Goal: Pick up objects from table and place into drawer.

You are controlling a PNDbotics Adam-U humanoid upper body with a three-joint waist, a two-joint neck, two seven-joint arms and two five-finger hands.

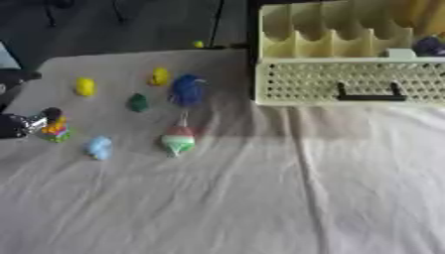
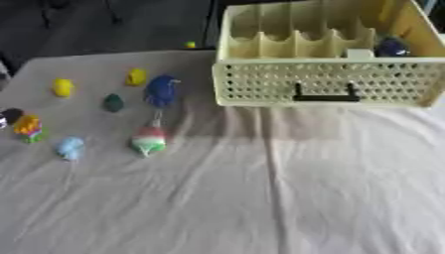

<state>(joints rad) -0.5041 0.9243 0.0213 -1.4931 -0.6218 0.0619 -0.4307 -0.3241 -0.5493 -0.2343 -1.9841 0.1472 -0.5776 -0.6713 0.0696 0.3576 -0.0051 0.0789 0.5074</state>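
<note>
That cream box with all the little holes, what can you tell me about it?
The drawer is a pale cream, plastic-looking box, sitting upright at the far right of the white cloth. Its front wall is perforated and carries a dark handle. Inside, dividers form open-topped compartments; a dark bluish object lies in a right-hand one. Nothing grips it.

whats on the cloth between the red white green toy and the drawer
Nothing. From the red, white and green toy across to the perforated drawer there is only wrinkled white cloth, clearest in the right eye view.
</note>
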